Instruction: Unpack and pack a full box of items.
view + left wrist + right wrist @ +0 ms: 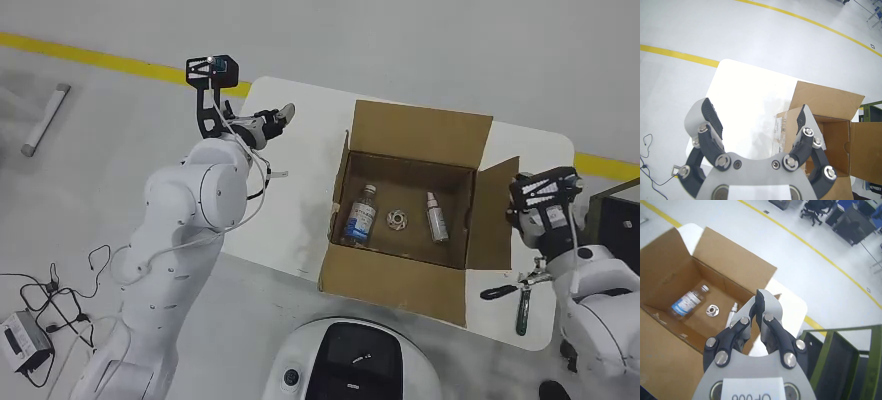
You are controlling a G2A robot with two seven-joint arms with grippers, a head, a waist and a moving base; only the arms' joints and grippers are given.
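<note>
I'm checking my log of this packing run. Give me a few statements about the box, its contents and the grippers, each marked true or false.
1. The box stands open on the table. True.
2. The left gripper holds the bottle. False: it is open and empty, above the table beside the box; the bottle is in the box.
3. Three things lie in the box: the bottle, a metal disc and a spray bottle. True.
4. The bottle stands upright. False: it lies on its side.
5. The right gripper is shut with nothing in it. True.
</note>
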